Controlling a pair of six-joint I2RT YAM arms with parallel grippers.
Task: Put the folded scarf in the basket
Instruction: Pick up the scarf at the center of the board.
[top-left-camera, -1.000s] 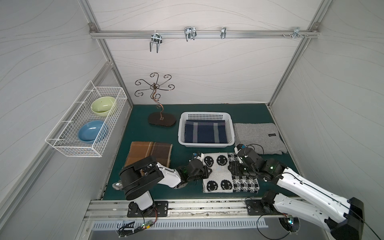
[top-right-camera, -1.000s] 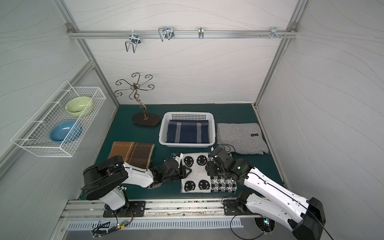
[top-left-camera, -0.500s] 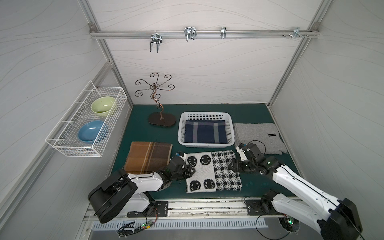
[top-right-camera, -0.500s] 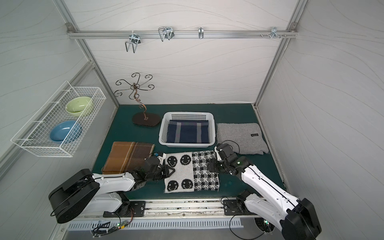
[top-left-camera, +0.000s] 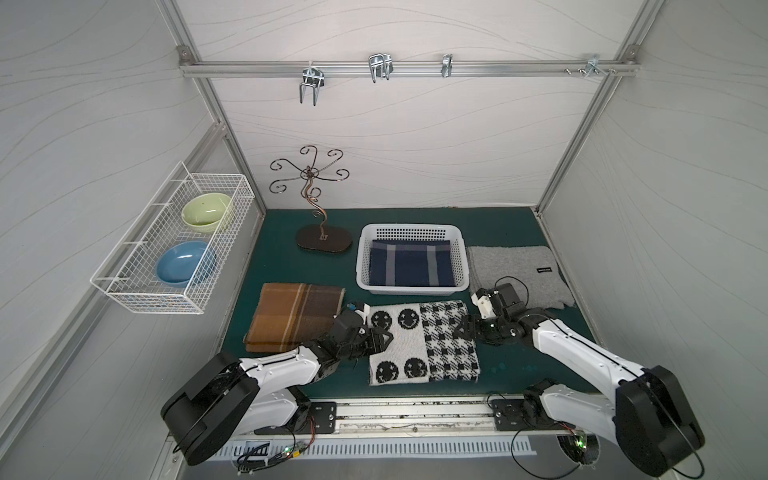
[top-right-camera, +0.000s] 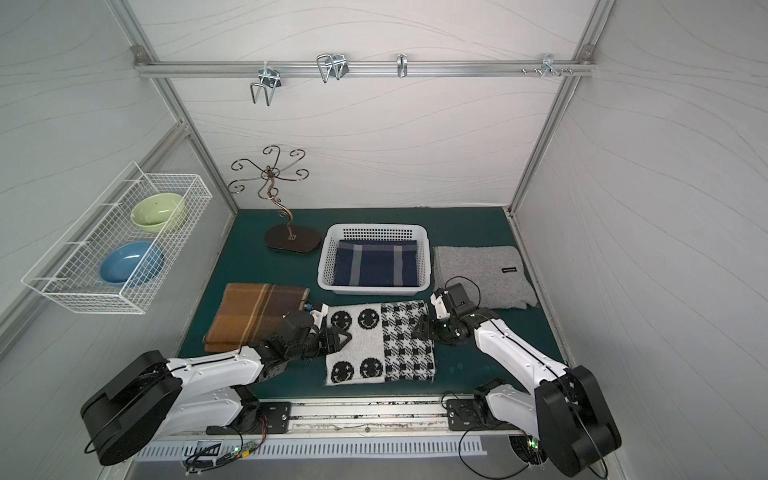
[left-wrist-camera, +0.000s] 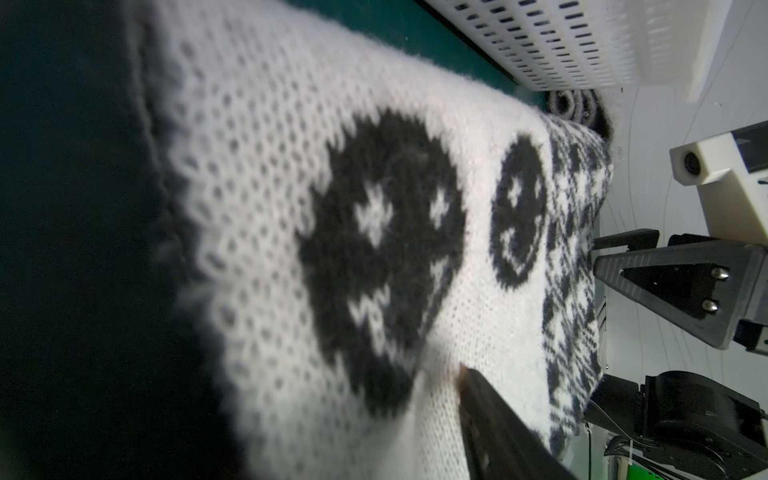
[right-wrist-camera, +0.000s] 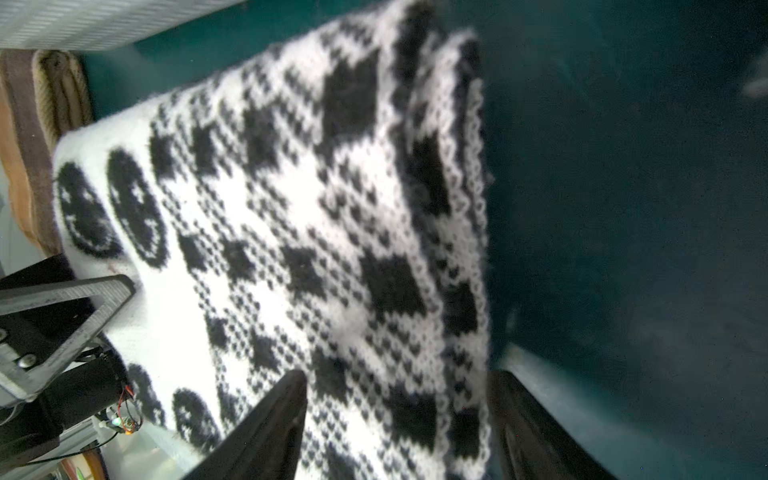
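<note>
Black-white scarf (top-left-camera: 422, 343) near desk (top-left-camera: 519, 365) front edge sits between left gripper (top-left-camera: 384, 336) and right gripper (top-left-camera: 464, 331), both apart; best clamp opposite edges evenly, lift level into basket (top-left-camera: 409, 227).

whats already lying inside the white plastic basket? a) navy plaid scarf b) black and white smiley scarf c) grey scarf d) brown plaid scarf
a: the navy plaid scarf lies flat within the perforated walls of the basket.
</note>
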